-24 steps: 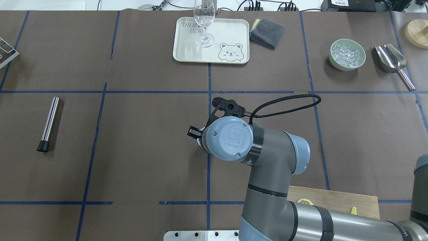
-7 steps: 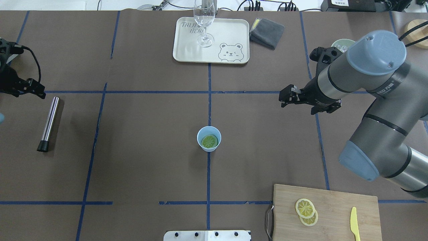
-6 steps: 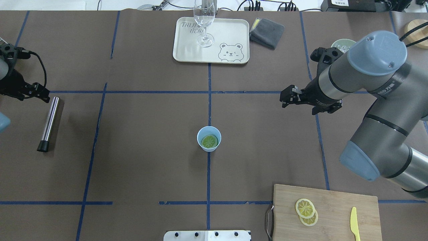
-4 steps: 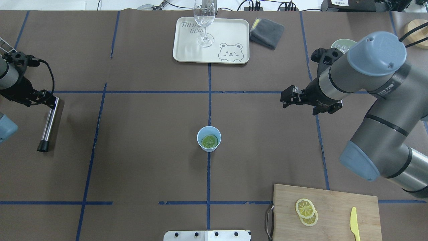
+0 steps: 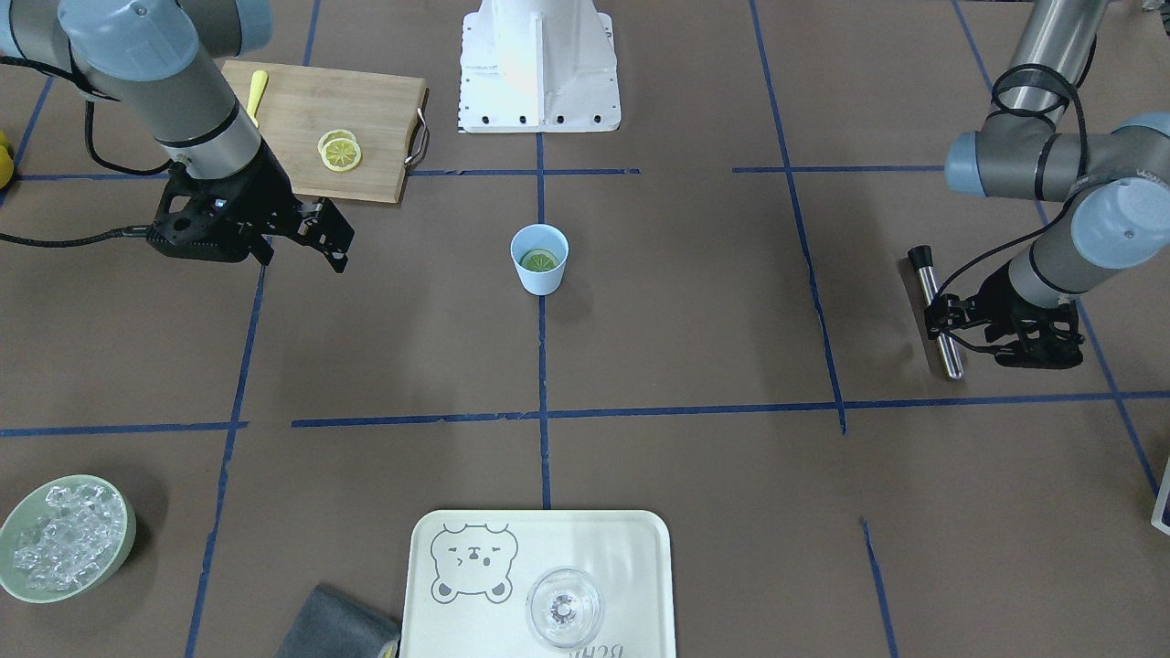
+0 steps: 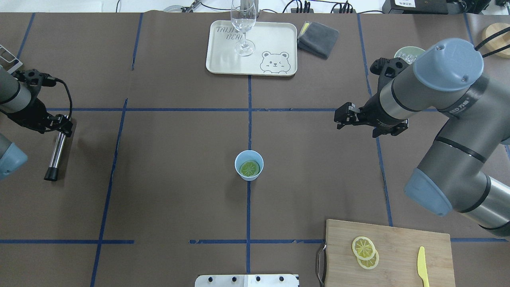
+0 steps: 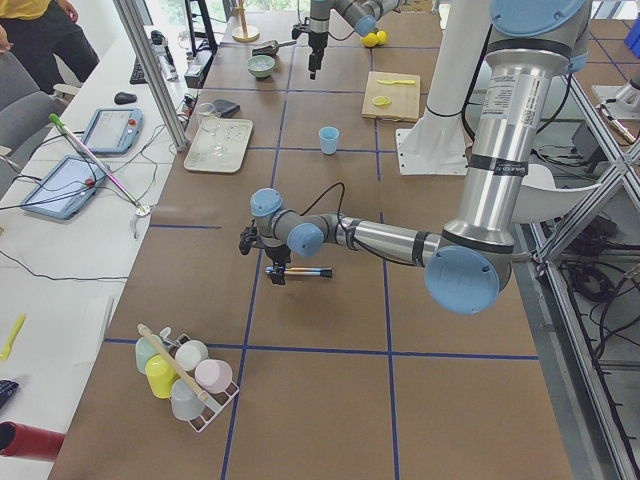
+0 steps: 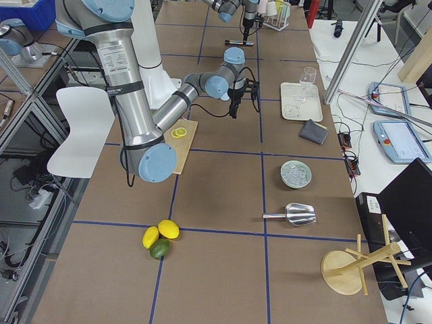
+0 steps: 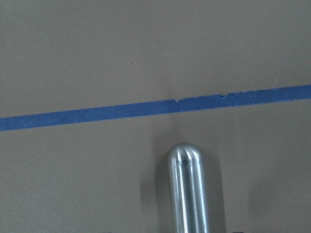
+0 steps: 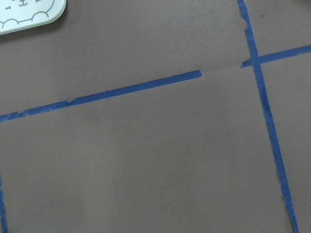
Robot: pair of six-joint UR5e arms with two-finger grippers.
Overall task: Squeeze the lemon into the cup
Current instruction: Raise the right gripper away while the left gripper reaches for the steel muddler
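Observation:
The light-blue cup (image 6: 241, 159) stands at the table's middle, also in the front view (image 5: 539, 279). A lemon slice (image 6: 250, 168) lies flat inside it (image 5: 539, 260). Two more lemon slices (image 6: 364, 247) lie on the cutting board. My right gripper (image 6: 342, 117) is open and empty, hovering well right of and beyond the cup (image 5: 334, 238). My left gripper (image 6: 65, 125) is open at the far end of a steel rod (image 6: 55, 153), far left of the cup (image 5: 941, 320). The left wrist view shows the rod's rounded end (image 9: 187, 189) but no fingers.
A wooden cutting board (image 6: 398, 239) with a yellow knife (image 6: 421, 265) is at the near right. A cream tray (image 6: 275, 40) with a clear stemmed glass (image 6: 244, 24) and a grey cloth (image 6: 317, 38) are at the back. A bowl of ice (image 5: 64, 537) is back right.
The right arm, earlier over the cup, has pulled away to the right, and a slice now lies in the cup. The left gripper has come in from the left edge to the rod's end.

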